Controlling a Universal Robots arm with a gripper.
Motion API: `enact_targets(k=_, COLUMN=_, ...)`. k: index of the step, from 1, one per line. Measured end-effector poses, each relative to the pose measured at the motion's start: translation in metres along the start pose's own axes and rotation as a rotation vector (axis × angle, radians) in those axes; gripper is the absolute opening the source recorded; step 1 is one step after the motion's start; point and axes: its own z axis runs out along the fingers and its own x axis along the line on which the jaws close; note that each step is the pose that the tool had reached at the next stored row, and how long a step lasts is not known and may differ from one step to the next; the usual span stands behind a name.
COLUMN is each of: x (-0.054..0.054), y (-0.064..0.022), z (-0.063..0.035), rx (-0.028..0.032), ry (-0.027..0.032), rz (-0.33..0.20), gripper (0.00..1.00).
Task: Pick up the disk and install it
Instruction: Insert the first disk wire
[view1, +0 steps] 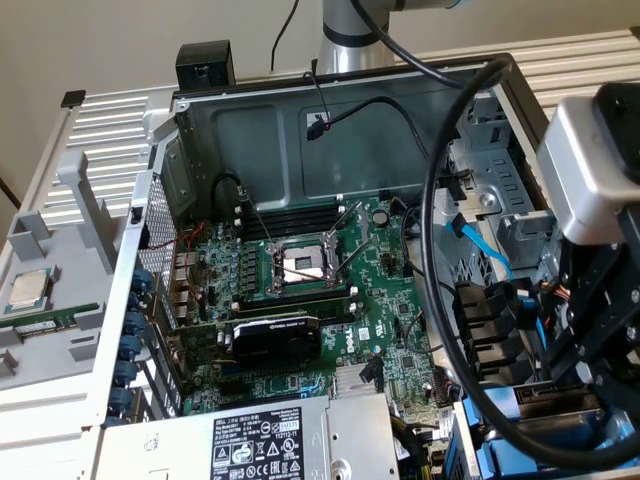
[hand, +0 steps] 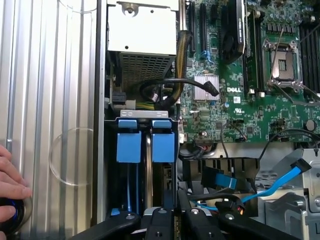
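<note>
The disk (hand: 163, 146) stands edge-on in the drive bay of the open computer case, and its blue carrier tabs sit side by side at the bay mouth. In the exterior view the blue carrier (view1: 492, 452) lies low on the exterior view's right, under thick black cables. My gripper (hand: 175, 222) is in line with the bay's right edge, its black fingers nearly together and only a thin gap between them. In the exterior view the gripper (view1: 600, 350) hangs over that same corner of the case. I cannot see any part of the disk between the fingers.
A green motherboard (view1: 390, 330) with an open processor socket (view1: 300, 265), a black graphics card (view1: 275, 340) and a power supply (view1: 260, 445) fill the case. A blue data cable (hand: 272, 187) lies beside the bay. A person's hand (hand: 10, 192) rests on the ribbed table. A processor chip (view1: 30, 290) sits outside the case.
</note>
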Motion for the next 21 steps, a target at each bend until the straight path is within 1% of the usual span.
enact_targets(k=5, x=0.0, y=0.0, z=0.0, rx=0.0004, ry=0.0003, rz=0.0, gripper=0.16)
enact_targets(k=7, x=-0.0003, y=0.0005, z=0.0, rx=0.0028, ry=0.0017, rz=0.0, gripper=0.16)
enact_targets(k=8, x=-0.0005, y=0.0005, z=0.0001, rx=0.0038, ry=0.0031, rz=0.0, gripper=0.16)
enact_targets(k=9, x=-0.001, y=0.0009, z=0.0003, rx=0.0056, ry=0.0061, rz=0.0, gripper=0.16)
enact_targets(k=11, x=-0.0024, y=0.0017, z=0.0006, rx=0.0117, ry=0.0146, rz=-0.001, gripper=0.16)
enact_targets(k=13, x=-0.0029, y=0.0022, z=0.0008, rx=0.0159, ry=0.0181, rz=-0.001, gripper=0.16)
enact_targets(k=14, x=-0.003, y=0.0022, z=0.001, rx=0.0166, ry=0.0184, rz=-0.002, gripper=0.16)
enact_targets(k=21, x=-0.003, y=0.0027, z=0.002, rx=0.0166, ry=0.019, rz=-0.003, gripper=0.16)
